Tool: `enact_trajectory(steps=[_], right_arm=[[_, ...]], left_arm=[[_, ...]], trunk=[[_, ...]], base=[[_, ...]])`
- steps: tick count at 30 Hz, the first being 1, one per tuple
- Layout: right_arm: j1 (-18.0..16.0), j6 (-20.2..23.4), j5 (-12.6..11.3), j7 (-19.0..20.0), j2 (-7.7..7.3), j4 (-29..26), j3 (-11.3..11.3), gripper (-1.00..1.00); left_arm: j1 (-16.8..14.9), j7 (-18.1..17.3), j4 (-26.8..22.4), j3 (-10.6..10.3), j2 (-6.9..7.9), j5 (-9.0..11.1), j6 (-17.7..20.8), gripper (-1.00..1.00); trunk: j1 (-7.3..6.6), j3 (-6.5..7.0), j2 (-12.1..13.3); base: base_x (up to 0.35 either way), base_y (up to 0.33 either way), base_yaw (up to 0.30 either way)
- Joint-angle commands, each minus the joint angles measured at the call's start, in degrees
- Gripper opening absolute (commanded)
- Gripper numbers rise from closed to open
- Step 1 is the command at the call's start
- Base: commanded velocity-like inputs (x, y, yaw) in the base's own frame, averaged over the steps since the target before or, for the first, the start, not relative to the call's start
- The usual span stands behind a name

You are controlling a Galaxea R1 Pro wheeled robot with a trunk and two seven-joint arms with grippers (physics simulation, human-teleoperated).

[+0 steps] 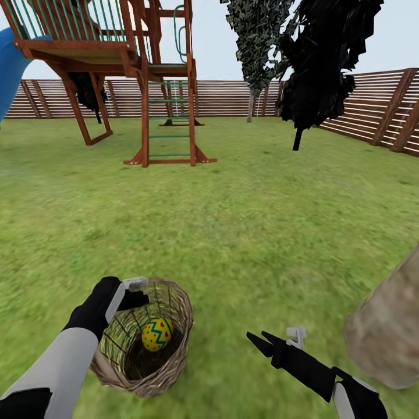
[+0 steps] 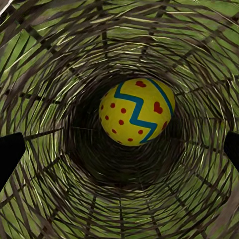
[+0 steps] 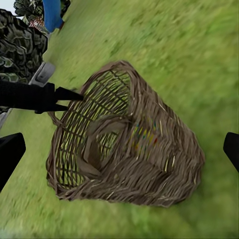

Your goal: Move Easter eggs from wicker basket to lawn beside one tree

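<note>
Wicker basket [image 1: 145, 343] sits lower left of the head view on the lawn [image 1: 233, 233], one yellow Easter egg [image 1: 156, 333] visible deep inside. Left gripper [image 1: 135, 291] at the basket mouth, fingers spread, empty. Step: egg retrieval. Next: reach deeper and close on the egg. Right gripper [image 1: 260, 341], lower right, fingers parted, idle. Grey-beige trunk [image 1: 387, 331] at the right edge is probably the drop spot.

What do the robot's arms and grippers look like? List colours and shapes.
Both arms have light grey forearm shells and black wrists. The left gripper has a pale grey bracket and black fingers; the right gripper has long, pointed black fingers with a small grey bracket behind.
</note>
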Motion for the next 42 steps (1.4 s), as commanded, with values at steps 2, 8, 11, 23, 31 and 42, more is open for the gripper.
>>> enact_trajectory(steps=[2,8,11,23,31,42], right_arm=[[-0.04,0.39,-0.27,0.15,0.05,-0.01,-0.11,1.0],[-0.04,0.37,-0.27,0.22,0.05,-0.01,-0.11,1.0],[-0.04,0.36,-0.27,0.26,0.05,-0.01,-0.11,1.0],[-0.04,0.35,-0.27,0.33,0.05,-0.01,-0.09,1.0],[-0.04,0.35,-0.27,0.32,0.05,-0.01,-0.08,1.0],[-0.04,0.35,-0.27,0.35,0.05,-0.01,-0.11,1.0]], left_arm=[[-0.02,0.3,-0.05,0.05,0.0,0.52,0.2,1.0],[-0.01,0.25,-0.09,-0.03,0.01,0.58,0.16,1.0],[-0.01,0.25,-0.12,-0.1,0.01,0.63,0.11,1.0],[-0.01,0.24,-0.6,-0.14,0.01,0.52,-0.58,1.0],[-0.01,0.24,-0.87,-0.54,0.01,0.51,-0.61,1.0],[-0.01,0.24,-0.93,-0.66,0.01,0.52,-0.62,1.0]], trunk=[[0.43,-0.41,-0.84],[1.75,-1.49,-3.24],[2.41,-2.03,-4.45],[3.69,-4.48,-6.55],[3.9,-6.25,-6.65],[4.18,-8.69,-6.8]], base=[[0.0,0.0,0.0],[0.0,0.0,0.0],[0.0,0.0,0.0],[0.0,0.0,0.0],[0.0,0.0,0.0],[0.0,0.0,0.0]])
